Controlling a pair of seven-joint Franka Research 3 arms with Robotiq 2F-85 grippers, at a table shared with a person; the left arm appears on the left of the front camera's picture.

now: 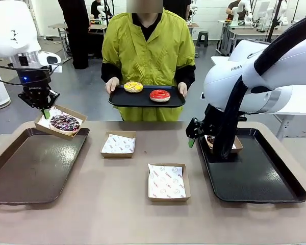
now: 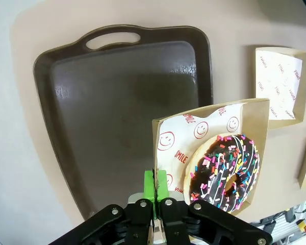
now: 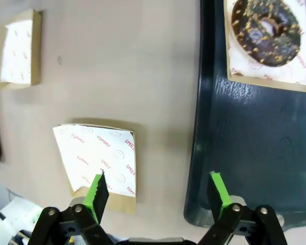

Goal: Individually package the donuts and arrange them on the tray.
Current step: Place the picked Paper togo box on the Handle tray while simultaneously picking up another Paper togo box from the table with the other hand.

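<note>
Glossy white arms (image 1: 229, 87), black cable hose (image 1: 285, 38) on the right one, black left gripper (image 2: 155, 177) and right gripper (image 3: 157, 179), green pads (image 3: 98, 191), silver screws (image 2: 143, 203)

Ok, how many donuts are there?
4: sprinkled donut in the box held by the left pincer; yellow donut and red donut on the person's tray; dark donut boxed on the right tray.

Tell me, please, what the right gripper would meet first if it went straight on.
Probably the bare table between the empty box and the dark tray; the open right gripper straddles that gap, so its fingers may clip the box or tray rim first. Depth is unclear.
</note>
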